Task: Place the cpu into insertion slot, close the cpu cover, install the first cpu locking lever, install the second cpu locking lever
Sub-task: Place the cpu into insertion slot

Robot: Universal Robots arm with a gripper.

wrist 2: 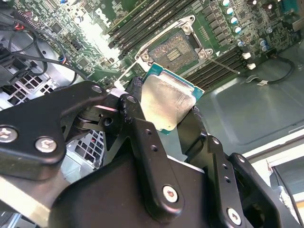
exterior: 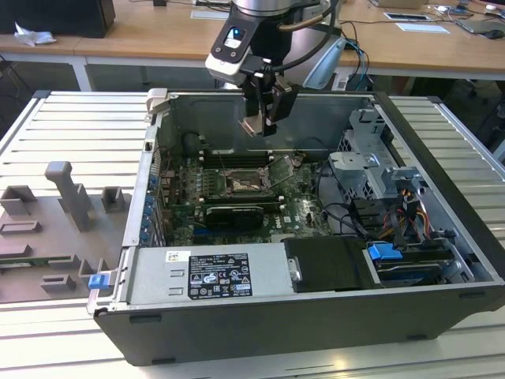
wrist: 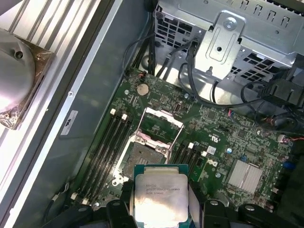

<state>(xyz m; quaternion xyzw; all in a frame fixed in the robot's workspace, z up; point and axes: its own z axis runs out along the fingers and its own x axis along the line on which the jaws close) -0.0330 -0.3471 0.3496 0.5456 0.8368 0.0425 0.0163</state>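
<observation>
My gripper (exterior: 264, 120) hangs inside the open computer case, above the green motherboard (exterior: 304, 209), shut on the cpu (exterior: 254, 125). In both wrist views the cpu (wrist 2: 167, 102) (wrist: 160, 192) sits edge-on between the two black fingers (wrist 2: 132, 102), its silvery-grey face showing. The insertion slot (exterior: 246, 183) (wrist 2: 176, 50) (wrist: 141, 159) lies open a little below and ahead of the chip. The cpu cover (wrist: 159, 124) (exterior: 281, 169) stands tilted up on its hinge beside the slot. A thin wire lever (wrist 2: 223, 64) sticks out next to the slot.
Long black memory slots (wrist: 111, 142) flank the socket. A long black card (exterior: 233, 215) lies in front of it. A silvery drive cage (exterior: 371, 158) with cables fills the exterior view's right, and a power supply (exterior: 213, 276) the front. A grey fixture (exterior: 59, 221) sits outside the case.
</observation>
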